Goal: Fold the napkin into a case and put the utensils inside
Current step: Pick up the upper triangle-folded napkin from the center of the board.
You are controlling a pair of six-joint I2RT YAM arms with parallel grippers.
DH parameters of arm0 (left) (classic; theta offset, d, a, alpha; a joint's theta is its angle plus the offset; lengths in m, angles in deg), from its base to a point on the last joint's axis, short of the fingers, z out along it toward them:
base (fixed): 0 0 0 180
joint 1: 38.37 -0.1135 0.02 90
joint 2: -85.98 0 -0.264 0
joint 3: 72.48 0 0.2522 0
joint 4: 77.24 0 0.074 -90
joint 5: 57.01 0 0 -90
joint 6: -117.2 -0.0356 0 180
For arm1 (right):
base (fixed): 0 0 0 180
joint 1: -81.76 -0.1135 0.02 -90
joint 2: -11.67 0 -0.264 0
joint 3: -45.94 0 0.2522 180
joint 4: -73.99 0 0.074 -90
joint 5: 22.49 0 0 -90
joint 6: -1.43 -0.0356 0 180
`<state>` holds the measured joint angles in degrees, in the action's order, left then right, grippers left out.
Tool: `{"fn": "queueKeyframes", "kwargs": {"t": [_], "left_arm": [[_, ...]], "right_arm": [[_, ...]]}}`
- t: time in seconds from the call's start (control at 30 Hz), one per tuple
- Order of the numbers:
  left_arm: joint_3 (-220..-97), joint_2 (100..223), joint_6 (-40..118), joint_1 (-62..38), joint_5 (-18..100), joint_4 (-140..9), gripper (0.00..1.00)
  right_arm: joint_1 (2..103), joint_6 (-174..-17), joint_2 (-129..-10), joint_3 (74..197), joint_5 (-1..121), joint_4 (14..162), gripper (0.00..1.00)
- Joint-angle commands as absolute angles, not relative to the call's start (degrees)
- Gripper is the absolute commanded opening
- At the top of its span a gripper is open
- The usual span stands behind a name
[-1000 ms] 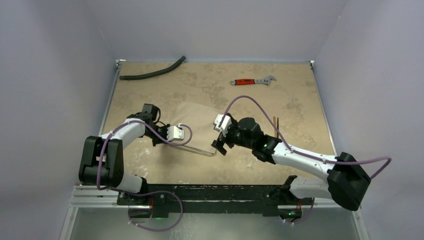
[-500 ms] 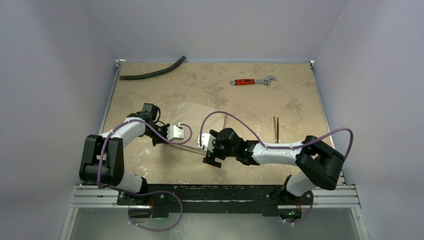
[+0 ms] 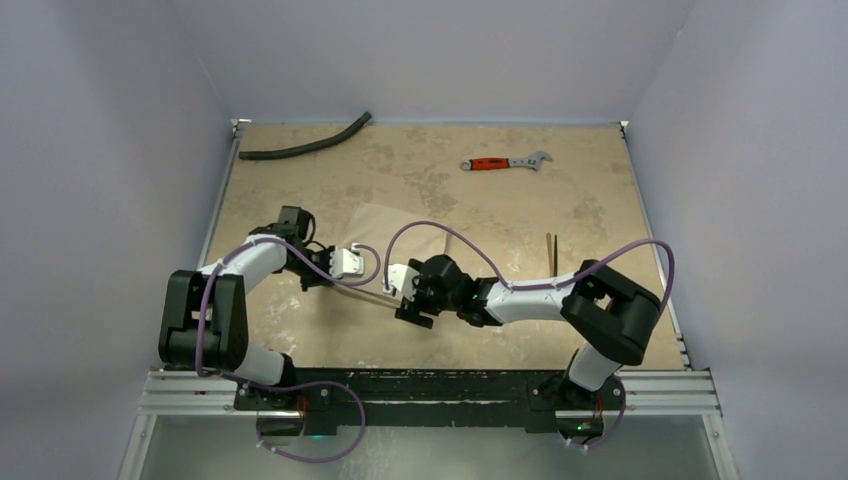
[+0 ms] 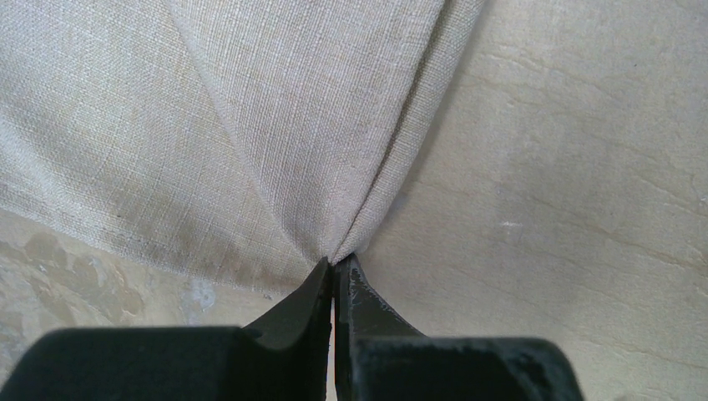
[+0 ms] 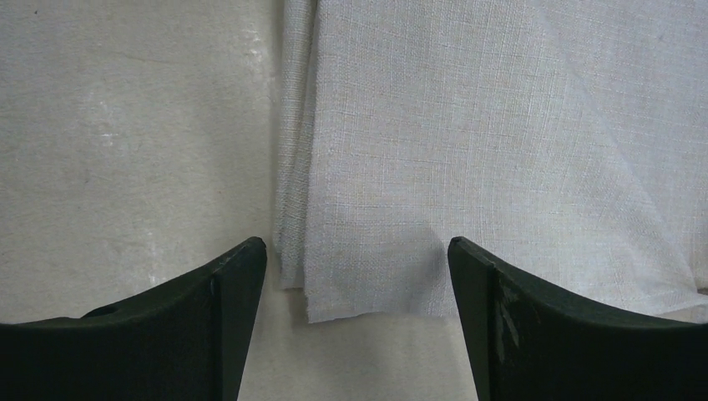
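The beige napkin (image 3: 398, 232) lies on the table at centre left, partly folded over itself. My left gripper (image 3: 338, 280) is shut on one of its corners; in the left wrist view the cloth (image 4: 275, 125) fans out from the closed jaws (image 4: 336, 263). My right gripper (image 3: 410, 305) is open just over the napkin's near edge. In the right wrist view a doubled corner of the cloth (image 5: 376, 284) lies flat between its spread fingertips (image 5: 355, 251), untouched. The gold utensils (image 3: 549, 254) lie on the table to the right of the napkin, beyond the right arm.
A red-handled wrench (image 3: 505, 162) lies at the back right. A curved black hose (image 3: 305, 146) lies at the back left corner. The right arm stretches low across the table's near middle. Grey walls close in the table's sides and back.
The right arm has swung left and down, bringing its open gripper from the napkin's right side to its near corner. The left gripper has stayed shut on the cloth, barely moving.
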<state>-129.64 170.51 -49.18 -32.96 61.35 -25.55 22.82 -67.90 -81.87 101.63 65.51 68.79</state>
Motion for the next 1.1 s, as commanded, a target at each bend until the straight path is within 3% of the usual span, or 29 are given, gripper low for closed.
{"fn": "queueKeyframes", "kwargs": {"t": [0.0, 0.43, 0.73, 0.9, 1.07], "left_arm": [[-130.2, 171.15, -51.39, -35.54, 61.14, -24.14, 0.0], [-129.6, 170.01, -54.45, -39.84, 61.29, -21.27, 0.0], [-129.53, 169.22, -55.06, -40.32, 59.95, -19.73, 0.0], [-129.68, 169.22, -55.33, -41.55, 59.8, -19.57, 0.0], [-129.71, 169.04, -55.84, -42.63, 59.57, -19.14, 0.0]], "right_arm": [[21.43, -67.02, -83.37, 104.85, 67.36, 69.09, 0.81], [13.5, -72.15, -83.65, 102.97, 80.15, 63.59, 0.87], [13.32, -77.53, -87.99, 105.49, 81.64, 64.92, 0.75], [13.36, -78.44, -90.44, 106.6, 81.33, 65.53, 0.73], [13.31, -79.23, -91.62, 105.98, 82.81, 64.74, 0.63]]}}
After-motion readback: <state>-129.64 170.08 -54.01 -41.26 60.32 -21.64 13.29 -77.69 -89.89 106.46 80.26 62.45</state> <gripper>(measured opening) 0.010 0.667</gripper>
